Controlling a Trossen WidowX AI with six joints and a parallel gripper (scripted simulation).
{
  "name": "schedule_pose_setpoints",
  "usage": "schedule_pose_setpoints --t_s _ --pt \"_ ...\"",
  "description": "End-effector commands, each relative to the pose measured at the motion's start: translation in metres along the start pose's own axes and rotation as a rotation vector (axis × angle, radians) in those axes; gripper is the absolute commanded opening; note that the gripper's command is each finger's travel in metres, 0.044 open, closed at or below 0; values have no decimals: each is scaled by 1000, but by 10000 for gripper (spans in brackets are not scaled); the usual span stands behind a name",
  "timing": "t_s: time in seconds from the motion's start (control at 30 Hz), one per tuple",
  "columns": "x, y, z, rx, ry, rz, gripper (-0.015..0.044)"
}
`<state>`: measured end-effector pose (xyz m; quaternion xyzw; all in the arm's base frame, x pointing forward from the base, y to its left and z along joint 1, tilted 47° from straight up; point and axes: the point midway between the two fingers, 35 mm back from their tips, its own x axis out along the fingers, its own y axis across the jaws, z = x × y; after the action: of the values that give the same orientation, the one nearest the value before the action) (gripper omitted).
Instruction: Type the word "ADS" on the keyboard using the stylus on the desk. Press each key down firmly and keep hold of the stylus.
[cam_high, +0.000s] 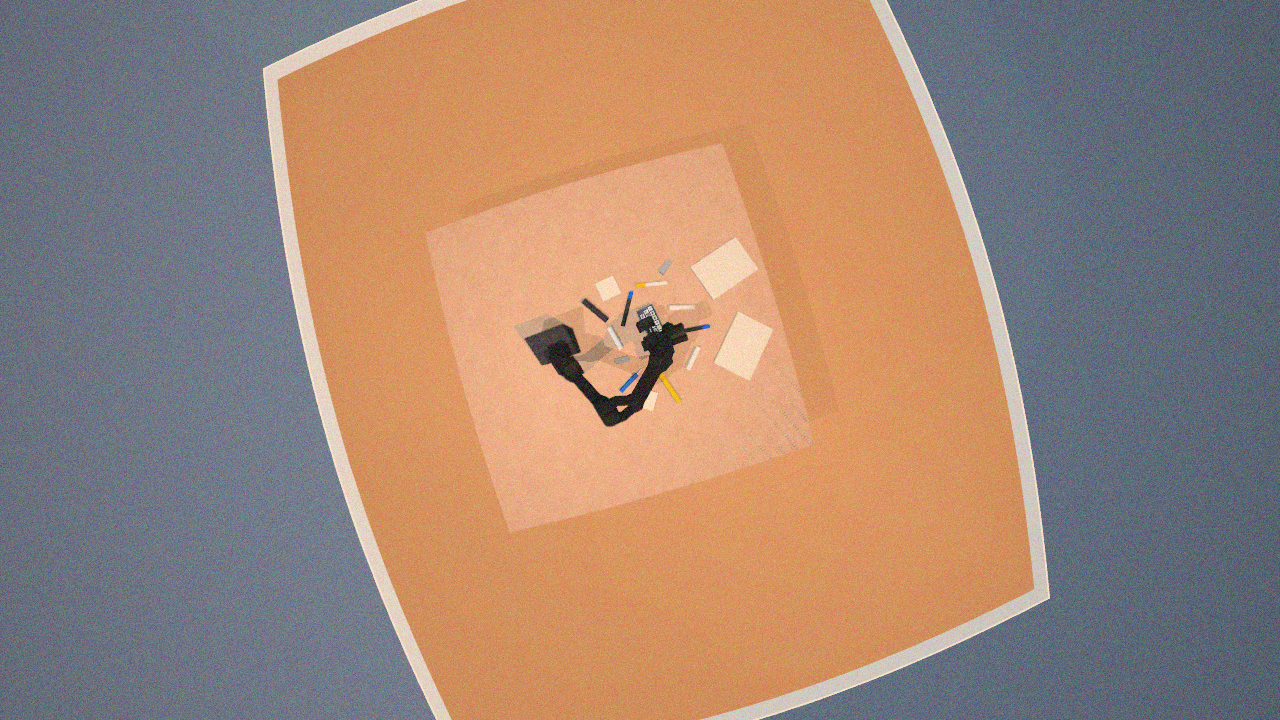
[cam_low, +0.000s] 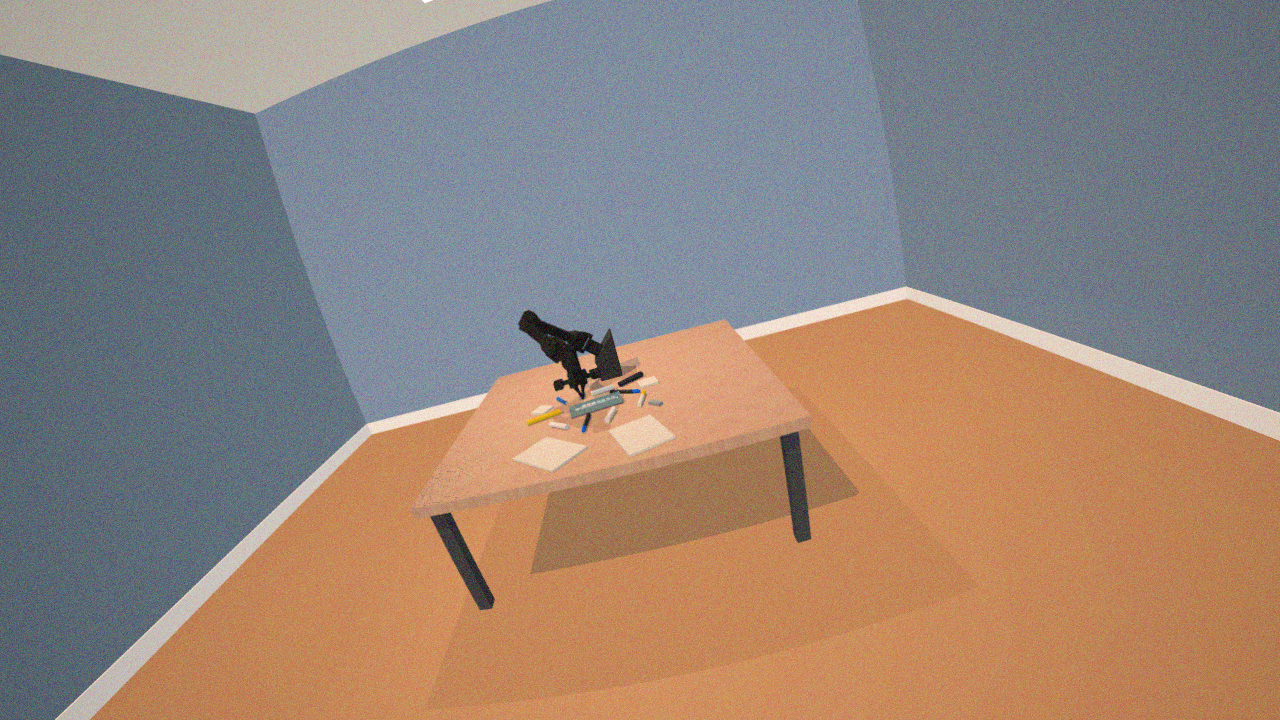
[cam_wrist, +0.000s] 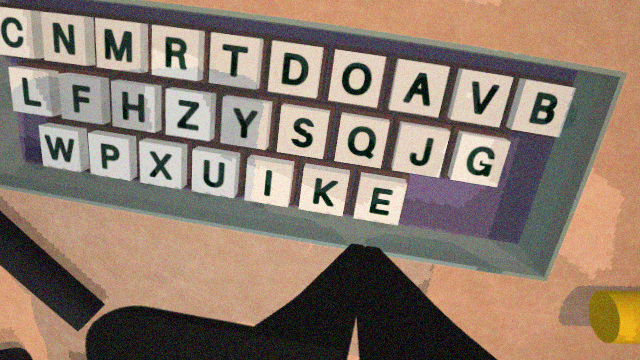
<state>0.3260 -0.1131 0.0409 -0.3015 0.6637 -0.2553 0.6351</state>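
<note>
The grey-green keyboard (cam_high: 652, 313) (cam_low: 595, 412) (cam_wrist: 125, 195) lies on the desk. In the wrist view, the A key (cam_wrist: 419, 89) and D key (cam_wrist: 296, 69) are in the top row. The S key (cam_wrist: 302, 131) is in the middle row. My gripper (cam_low: 581, 395) (cam_wrist: 361, 259) is shut, with its fingertips together and no stylus visible between them. In the wrist view the tips appear over the keyboard's near rim, just below the E key (cam_wrist: 381, 203). I cannot tell which of the loose pens is the stylus. The top view shows the arm hiding part of the keyboard.
Black pens with blue caps (cam_high: 627, 309) (cam_low: 587, 420) lie beside the keyboard. A yellow rod (cam_high: 671, 388) (cam_low: 544, 417), a thick black rod (cam_high: 594, 309) (cam_low: 631, 379) and a blue rod (cam_high: 629, 382) lie around it. Two pale sheets (cam_high: 724, 267) (cam_high: 743, 345) lie beyond.
</note>
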Motion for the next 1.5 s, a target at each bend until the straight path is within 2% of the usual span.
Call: schedule_pose_setpoints --t_s 0.0,0.13,0.27,0.33,0.77,0.9,0.97,1.3,1.43,1.47 --pt "-1 0 -3 8 -2 -2 0" --pt "-1 11 -1 8 -3 1 0" --pt "-1 70 -1 8 -3 3 0" --pt "-1 80 -2 8 -2 2 0" --pt "-3 80 -2 8 -2 2 0" --pt "-51 81 -1 8 -3 5 0" --pt "-61 81 -2 8 -2 4 0" --pt "-57 82 0 -1 -14 0 0" --pt "-57 82 0 3 -14 0 105" --pt "-57 82 0 3 -14 0 79"
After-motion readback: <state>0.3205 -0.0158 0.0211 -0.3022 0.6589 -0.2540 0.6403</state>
